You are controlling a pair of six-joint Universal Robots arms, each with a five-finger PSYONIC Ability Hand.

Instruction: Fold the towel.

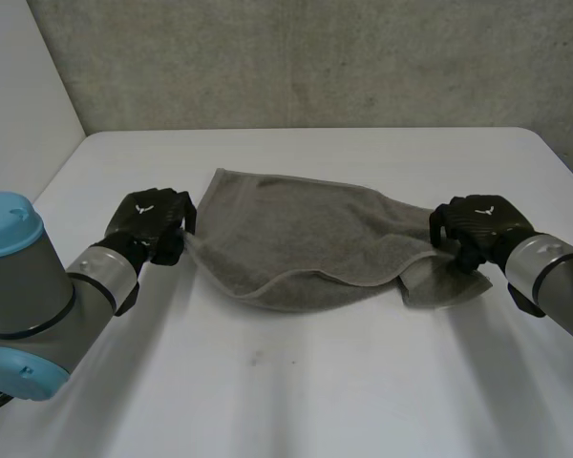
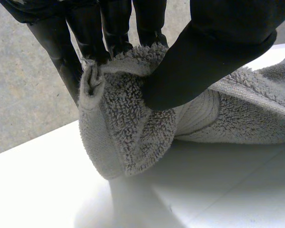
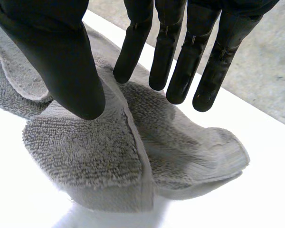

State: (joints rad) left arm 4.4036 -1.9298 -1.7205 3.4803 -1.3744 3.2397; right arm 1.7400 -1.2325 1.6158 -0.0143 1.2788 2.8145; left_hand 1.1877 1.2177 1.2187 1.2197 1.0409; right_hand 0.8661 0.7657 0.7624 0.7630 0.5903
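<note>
Two hands are on one grey towel (image 1: 306, 239), which lies across the middle of the white table (image 1: 296, 391), its long side running left to right.

Left end: the left hand (image 1: 151, 221) sits at the towel's left edge. In the left wrist view the fingers (image 2: 92, 33) stand close together behind the cloth and the thumb (image 2: 213, 52) presses onto its front, so the edge is clamped between them. Below the pinch the towel hangs in a bunched fold, its lowest part just above the table. A hemmed corner is rolled up beside the fingertips.

Middle: the far edge lies flat on the table. The near edge sags in a curve between the hands and curls up, so a lighter strip of hem shows.

Right end: the right hand (image 1: 477, 224) is at the towel's right edge, knuckles up. In the right wrist view the fingers (image 3: 180, 66) are straight and slightly spread. The thumb (image 3: 61, 57) and the nearest finger stand open, with a raised ridge of cloth loose between them. A loose corner lies on the table beneath the hand, towards the robot.

Behind the table: a rough grey wall (image 1: 315, 57).
</note>
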